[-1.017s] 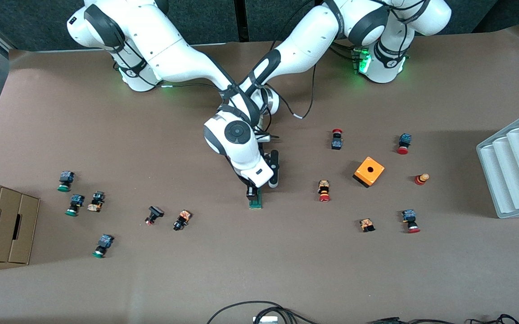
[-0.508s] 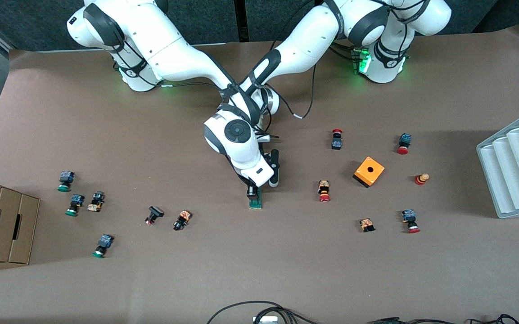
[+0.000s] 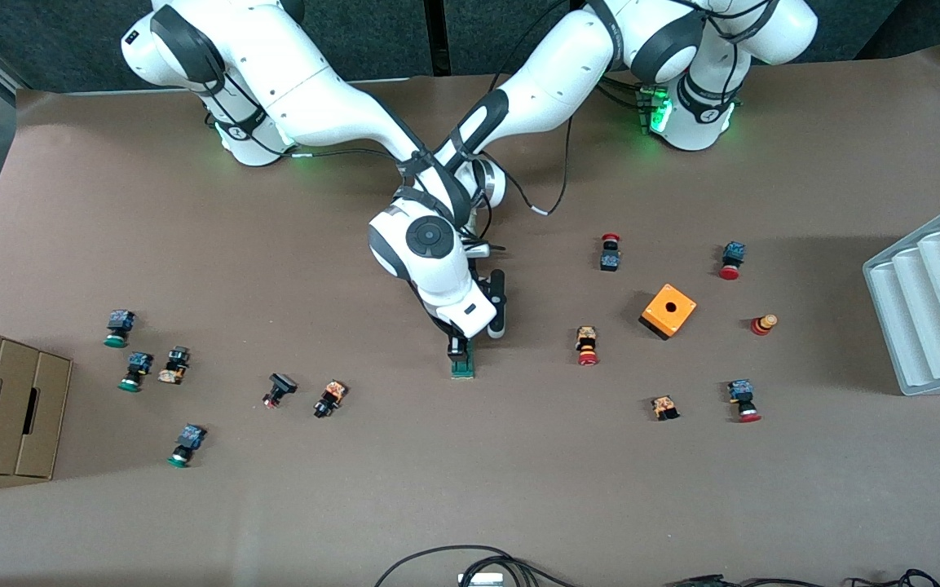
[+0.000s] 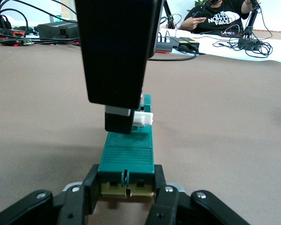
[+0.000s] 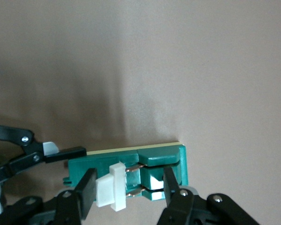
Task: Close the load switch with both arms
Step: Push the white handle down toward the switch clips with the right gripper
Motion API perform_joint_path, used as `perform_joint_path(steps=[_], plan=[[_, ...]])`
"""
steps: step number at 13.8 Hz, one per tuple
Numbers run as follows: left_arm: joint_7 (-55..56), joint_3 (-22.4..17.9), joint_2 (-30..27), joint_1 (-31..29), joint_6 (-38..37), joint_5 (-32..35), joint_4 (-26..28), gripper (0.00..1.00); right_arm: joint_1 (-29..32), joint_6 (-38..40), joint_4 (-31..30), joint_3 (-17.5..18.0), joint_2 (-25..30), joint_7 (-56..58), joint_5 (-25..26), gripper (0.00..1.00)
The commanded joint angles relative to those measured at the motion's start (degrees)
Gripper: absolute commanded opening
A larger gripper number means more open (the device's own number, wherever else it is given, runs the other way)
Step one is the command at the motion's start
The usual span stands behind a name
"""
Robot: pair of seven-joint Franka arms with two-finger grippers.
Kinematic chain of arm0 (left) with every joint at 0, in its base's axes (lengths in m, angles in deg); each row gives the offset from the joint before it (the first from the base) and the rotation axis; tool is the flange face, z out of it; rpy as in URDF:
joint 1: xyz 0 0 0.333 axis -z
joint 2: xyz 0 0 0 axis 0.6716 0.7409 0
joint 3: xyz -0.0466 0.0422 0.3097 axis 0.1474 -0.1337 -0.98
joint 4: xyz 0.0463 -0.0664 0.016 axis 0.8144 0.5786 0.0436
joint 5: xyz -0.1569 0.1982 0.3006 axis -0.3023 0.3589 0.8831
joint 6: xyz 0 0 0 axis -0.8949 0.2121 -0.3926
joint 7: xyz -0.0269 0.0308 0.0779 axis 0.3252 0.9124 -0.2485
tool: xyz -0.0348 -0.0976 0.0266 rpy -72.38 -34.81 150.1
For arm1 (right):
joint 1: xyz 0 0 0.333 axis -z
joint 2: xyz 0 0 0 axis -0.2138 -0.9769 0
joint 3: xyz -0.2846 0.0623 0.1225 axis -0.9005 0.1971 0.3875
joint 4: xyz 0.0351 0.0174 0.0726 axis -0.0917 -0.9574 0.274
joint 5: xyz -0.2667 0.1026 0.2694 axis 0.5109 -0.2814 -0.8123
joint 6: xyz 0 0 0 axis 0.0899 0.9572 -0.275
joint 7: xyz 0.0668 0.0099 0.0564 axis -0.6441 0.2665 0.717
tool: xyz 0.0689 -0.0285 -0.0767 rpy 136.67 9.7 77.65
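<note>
Green load switch [image 4: 127, 157] clamped endwise by left gripper [image 4: 126, 190], right gripper [image 5: 126, 187] astride its white slider [image 5: 111, 185].

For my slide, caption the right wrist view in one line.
Right gripper straddles the load switch's white sliding piece while the left gripper's finger holds one end of the green body on the brown table.

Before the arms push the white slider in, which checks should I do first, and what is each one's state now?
1. Left gripper clamps one end of the load switch: ok.
2. Right gripper brackets the white slider: ok.
3. Switch lies flat on the table: ok.
4. Slider already fully in: not ok, copper contacts show.
5. Nearest push button is apart from the switch: ok.
6. Right fingers' grip firmness: cannot tell.
</note>
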Motion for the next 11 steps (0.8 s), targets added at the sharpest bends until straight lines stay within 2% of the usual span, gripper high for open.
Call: perform_joint_path(steps=[1, 11], plan=[[1.58, -0.22, 1.37, 0.69, -0.08, 0.15, -1.23, 0.29, 0.29, -0.24, 0.39, -0.77, 0.56, 0.44, 1.64, 0.64], [1.49, -0.22, 1.37, 0.69, -0.08, 0.15, -1.23, 0.29, 0.64, -0.06, 0.39, -0.77, 1.44, 0.44, 1.55, 0.6]])
